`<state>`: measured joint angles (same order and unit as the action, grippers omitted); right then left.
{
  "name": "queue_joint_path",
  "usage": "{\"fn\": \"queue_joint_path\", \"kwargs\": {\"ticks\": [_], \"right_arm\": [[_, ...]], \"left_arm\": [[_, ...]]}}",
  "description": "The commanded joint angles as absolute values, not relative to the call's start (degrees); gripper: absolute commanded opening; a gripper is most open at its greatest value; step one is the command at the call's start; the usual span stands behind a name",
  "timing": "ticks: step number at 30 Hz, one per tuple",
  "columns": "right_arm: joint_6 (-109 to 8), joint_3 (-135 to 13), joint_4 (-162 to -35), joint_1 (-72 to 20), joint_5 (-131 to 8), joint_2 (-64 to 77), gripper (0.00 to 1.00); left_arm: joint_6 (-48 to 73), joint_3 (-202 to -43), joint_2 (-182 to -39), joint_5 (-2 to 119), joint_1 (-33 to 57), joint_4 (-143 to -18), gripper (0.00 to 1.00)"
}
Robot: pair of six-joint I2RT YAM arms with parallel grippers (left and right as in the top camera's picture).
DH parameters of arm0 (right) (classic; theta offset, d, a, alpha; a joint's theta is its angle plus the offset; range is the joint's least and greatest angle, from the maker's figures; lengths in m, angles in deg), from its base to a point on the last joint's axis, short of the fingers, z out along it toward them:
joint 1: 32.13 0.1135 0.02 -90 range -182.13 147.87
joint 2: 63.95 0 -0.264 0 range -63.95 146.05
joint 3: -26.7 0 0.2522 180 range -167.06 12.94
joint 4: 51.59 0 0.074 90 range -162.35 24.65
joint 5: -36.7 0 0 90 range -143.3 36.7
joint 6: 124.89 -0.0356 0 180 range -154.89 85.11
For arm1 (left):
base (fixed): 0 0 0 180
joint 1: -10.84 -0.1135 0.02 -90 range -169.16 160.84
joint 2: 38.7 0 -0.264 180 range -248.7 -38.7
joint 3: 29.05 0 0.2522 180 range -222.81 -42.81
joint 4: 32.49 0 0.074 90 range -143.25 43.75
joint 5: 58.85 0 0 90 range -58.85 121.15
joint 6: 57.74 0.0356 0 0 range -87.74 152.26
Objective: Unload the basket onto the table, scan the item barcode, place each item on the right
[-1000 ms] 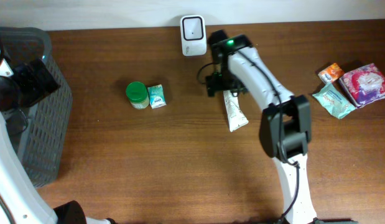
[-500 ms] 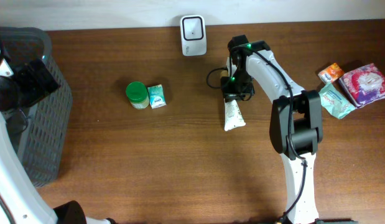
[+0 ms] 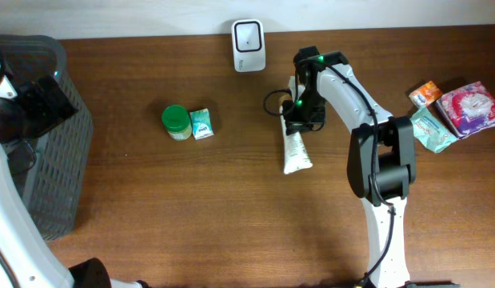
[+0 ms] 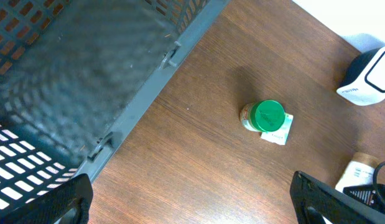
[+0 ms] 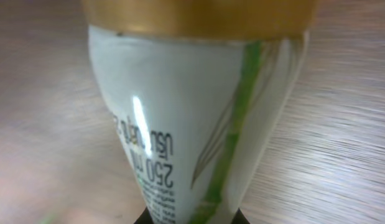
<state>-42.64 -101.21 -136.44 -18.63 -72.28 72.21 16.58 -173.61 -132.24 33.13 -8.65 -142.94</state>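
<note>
From overhead, my right pincer [image 3: 297, 120] is clenched on one end of the tube [image 3: 296, 154], at five o'clock from the scanner [image 3: 249, 46]. My left wrist view shows my left pincer [image 4: 189, 193] spread wide, with a green-lidded jar [image 4: 267, 116] at one o'clock. My right wrist view shows the tube's gold band [image 5: 198, 15] and its "250 ml" print.

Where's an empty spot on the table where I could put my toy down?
The widest bare wood is the strip nearest the robot, between the grey mesh basket and the white robot arm. There is another patch between the green-lidded jar and the white tube. The far right is crowded with colourful packets.
</note>
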Motion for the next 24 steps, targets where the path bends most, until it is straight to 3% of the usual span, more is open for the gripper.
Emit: {"fn": "queue_joint_path", "kwargs": {"ticks": [1,4,7,24], "right_arm": [[-33.11,-105.78,-138.02,-18.15,-92.24,71.6,0.04],[-24.25,-111.88,-139.04,-16.73,-107.82,71.27,0.04],[-23.31,-113.08,-134.91,-15.92,-122.99,71.29,0.04],[-23.29,-113.08,-135.02,-15.9,-121.63,71.32,0.04]], "left_arm": [[16.23,-173.72,-131.67,33.34,-8.82,-142.96,0.99],[16.23,-173.72,-131.67,33.34,-8.82,-142.96,0.99],[16.23,-173.72,-131.67,33.34,-8.82,-142.96,0.99],[16.23,-173.72,-131.67,33.34,-8.82,-142.96,0.99]]}}
